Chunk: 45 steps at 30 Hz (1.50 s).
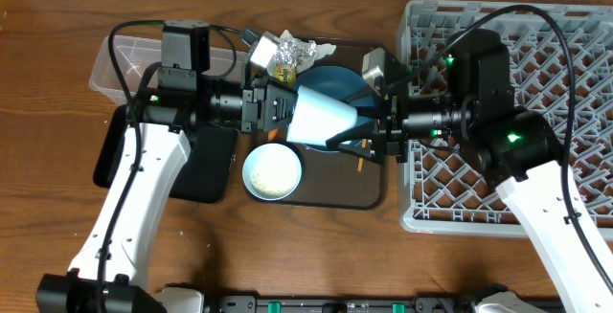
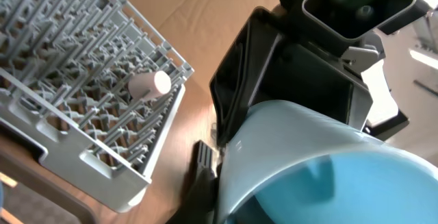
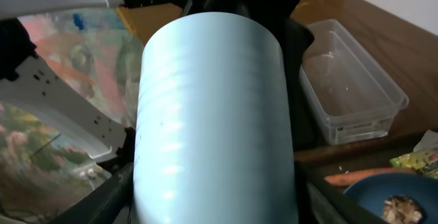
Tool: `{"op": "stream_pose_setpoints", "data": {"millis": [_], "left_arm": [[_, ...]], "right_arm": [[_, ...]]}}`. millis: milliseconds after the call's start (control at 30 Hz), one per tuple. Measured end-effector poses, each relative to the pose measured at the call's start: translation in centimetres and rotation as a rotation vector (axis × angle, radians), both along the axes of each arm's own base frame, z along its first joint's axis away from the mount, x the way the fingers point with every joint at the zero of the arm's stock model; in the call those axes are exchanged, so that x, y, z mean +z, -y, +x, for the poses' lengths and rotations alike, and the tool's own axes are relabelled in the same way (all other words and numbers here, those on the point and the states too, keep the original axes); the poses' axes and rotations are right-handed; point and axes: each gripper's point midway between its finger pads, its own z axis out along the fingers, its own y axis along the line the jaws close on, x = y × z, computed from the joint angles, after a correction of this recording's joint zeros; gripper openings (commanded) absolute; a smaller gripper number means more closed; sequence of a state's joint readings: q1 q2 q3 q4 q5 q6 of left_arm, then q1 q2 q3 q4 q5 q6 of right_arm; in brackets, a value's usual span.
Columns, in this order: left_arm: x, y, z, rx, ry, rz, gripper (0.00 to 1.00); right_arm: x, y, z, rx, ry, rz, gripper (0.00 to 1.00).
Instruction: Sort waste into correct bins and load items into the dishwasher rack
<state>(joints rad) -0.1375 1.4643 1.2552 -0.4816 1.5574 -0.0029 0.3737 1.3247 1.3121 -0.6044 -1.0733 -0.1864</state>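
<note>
A pale cup with a blue inside (image 1: 321, 117) hangs on its side above the brown serving tray, between both grippers. My left gripper (image 1: 278, 107) grips its wide rim; the blue inside shows at the lower right of the left wrist view (image 2: 328, 183). My right gripper (image 1: 369, 129) closes on its narrow end, with a finger on each side of the cup (image 3: 212, 114). Below are the dark blue plate (image 1: 335, 81), a carrot (image 3: 363, 177), a brown lump (image 3: 400, 210) and the wrapper with the yellow packet (image 1: 278, 53). The white bowl with rice (image 1: 272, 171) sits in front. Another small cup (image 2: 150, 85) lies in the grey rack (image 1: 565, 93).
The clear tub (image 1: 120, 64) stands at the back left, also in the right wrist view (image 3: 349, 87). The black tray (image 1: 206, 165) lies under my left arm. The brown serving tray (image 1: 369, 193) sits between tub and rack. Cables loop over both arms.
</note>
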Motion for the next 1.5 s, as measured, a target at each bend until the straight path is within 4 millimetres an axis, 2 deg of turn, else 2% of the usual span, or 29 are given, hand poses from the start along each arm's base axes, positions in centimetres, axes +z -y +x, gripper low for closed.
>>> {"op": "stream_pose_setpoints", "data": {"millis": [33,67,100,167,267,367,467,567,733,833,933,1033,1133,1233,1367,1433,1500], "left_arm": [[0.0,0.0,0.0,0.0,0.002,0.0,0.67],[0.0,0.0,0.1,0.001,0.006,0.0,0.79],[0.0,0.0,0.1,0.003,0.008,0.002,0.99],[-0.1,0.0,0.3,0.014,0.009,0.012,0.98],[-0.7,0.0,0.9,0.048,0.009,0.044,0.98],[-1.4,-0.2,1.7,0.095,0.015,0.085,0.98],[-1.9,-0.4,2.4,0.133,0.019,0.116,0.98],[-2.1,-0.5,2.6,0.147,0.022,0.13,0.98],[-2.3,-0.5,2.8,0.156,0.023,0.139,0.98],[-2.3,-0.5,2.8,0.156,0.023,0.139,0.97],[-2.3,-0.5,2.8,0.157,0.023,0.14,0.98],[-2.3,-0.5,2.8,0.157,0.023,0.14,0.98],[-2.3,-0.5,2.8,0.158,0.023,0.141,0.98],[-2.4,-0.5,2.8,0.159,0.023,0.142,0.98],[-2.4,-0.5,2.9,0.159,0.022,0.142,0.98],[-2.4,-0.5,2.8,0.158,0.022,0.142,0.98],[-2.4,-0.5,2.8,0.159,0.02,0.142,0.98]], "right_arm": [[0.0,0.0,0.0,-0.002,0.001,-0.002,0.53],[-0.1,0.0,0.1,-0.006,0.0,-0.005,0.52],[-0.2,0.1,0.2,-0.014,0.0,-0.011,0.52],[-0.4,0.2,0.5,-0.033,0.002,-0.024,0.49],[-0.6,0.6,1.0,-0.064,0.001,-0.04,0.49],[-0.7,2.6,2.0,-0.164,-0.025,-0.068,0.47],[-1.1,6.3,3.6,-0.338,-0.064,-0.117,0.47],[-2.0,11.3,5.4,-0.565,-0.121,-0.182,0.47],[-4.3,21.9,7.8,-1.028,-0.28,-0.277,0.48],[-5.6,28.0,7.7,-1.29,-0.393,-0.298,0.49],[-6.9,33.8,6.2,-1.554,-0.532,-0.289,0.48],[-8.3,38.4,4.4,-1.769,-0.665,-0.264,0.49],[-9.9,41.9,3.1,-1.915,-0.775,-0.245,0.49],[-11.2,44.3,2.3,-1.997,-0.85,-0.225,0.48],[-12.9,46.4,1.6,-2.063,-0.938,-0.213,0.51],[-13.7,47.0,1.4,-2.076,-0.977,-0.212,0.56],[-14.5,47.4,1.2,-2.084,-1.013,-0.217,0.56]]}}
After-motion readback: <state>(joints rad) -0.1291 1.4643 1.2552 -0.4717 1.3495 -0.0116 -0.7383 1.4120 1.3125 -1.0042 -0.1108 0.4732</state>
